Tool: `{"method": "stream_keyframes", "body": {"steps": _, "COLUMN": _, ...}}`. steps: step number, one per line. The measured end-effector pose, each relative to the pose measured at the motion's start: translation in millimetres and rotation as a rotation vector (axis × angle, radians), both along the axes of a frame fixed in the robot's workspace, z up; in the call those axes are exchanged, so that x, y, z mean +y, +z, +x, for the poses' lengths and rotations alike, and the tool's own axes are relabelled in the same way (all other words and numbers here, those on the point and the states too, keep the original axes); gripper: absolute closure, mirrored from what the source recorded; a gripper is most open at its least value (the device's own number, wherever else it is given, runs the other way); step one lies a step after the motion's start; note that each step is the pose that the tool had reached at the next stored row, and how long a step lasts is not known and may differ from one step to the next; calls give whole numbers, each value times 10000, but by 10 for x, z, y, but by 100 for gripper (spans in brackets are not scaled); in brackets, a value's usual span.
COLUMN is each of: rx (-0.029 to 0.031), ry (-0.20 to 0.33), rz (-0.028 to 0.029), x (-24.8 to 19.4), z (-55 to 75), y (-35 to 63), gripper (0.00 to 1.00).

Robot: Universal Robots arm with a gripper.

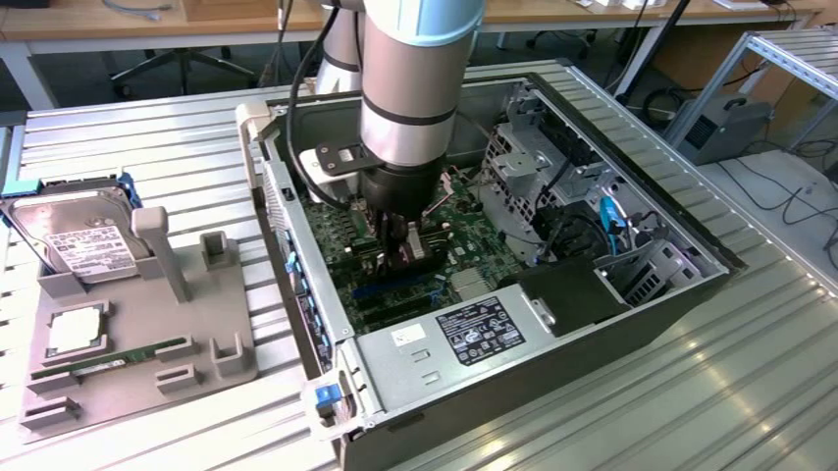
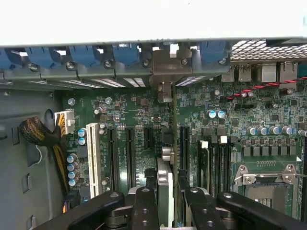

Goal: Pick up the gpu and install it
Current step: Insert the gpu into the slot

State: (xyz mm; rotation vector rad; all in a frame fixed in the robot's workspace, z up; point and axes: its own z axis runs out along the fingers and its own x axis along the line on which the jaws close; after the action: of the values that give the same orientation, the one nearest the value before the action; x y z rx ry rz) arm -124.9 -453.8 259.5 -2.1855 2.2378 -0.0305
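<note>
The end effector (image 2: 165, 203) is clamped on the gpu (image 2: 165, 158), which stands on edge between its fingers (image 2: 144, 206), directly over the motherboard (image 2: 134, 115) inside the open computer case (image 1: 550, 353). The card's far end reaches the case's rear slot brackets (image 2: 165, 64).

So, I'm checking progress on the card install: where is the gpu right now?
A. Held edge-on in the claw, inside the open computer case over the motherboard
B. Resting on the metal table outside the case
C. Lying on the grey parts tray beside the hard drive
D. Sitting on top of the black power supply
A: the wrist view shows the gpu edge-on between the fingers of the claw, above the motherboard slots, with its bracket at the case's rear wall.
</note>
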Motion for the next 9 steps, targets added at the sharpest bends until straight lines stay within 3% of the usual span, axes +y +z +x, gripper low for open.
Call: {"method": "stream_keyframes", "body": {"steps": 9, "rx": 1, "ry": 0, "rz": -107, "x": 10, "z": 0, "y": 29, "gripper": 73}}
